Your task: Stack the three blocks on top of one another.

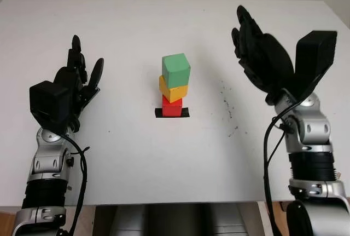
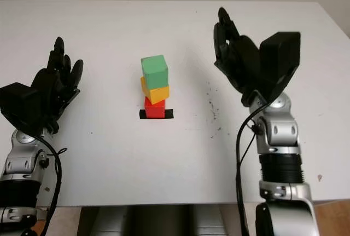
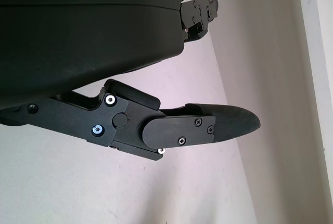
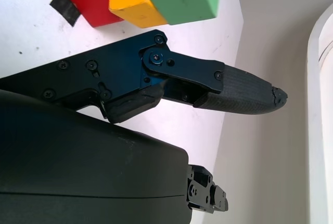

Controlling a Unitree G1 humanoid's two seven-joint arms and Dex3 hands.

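A red block (image 1: 171, 106) sits at mid-counter, a yellow block (image 1: 173, 88) stacked on it, twisted slightly, and a green block (image 1: 176, 69) on top, leaning a little right.

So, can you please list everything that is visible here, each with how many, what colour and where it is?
green block: 1, green, top of the stack at the table's centre, turned a little against the block below
yellow block: 1, yellow-orange, middle of the stack, resting on the red block
red block: 1, red, bottom of the stack, on the black mark
black mark: 1, black, flat on the table under the stack
specks: several, dark, scattered on the table to the right of the stack
table: 1, white, carries everything
left hand: 1, black, open, over the table to the left of the stack
right hand: 1, black, open, raised to the right of the stack
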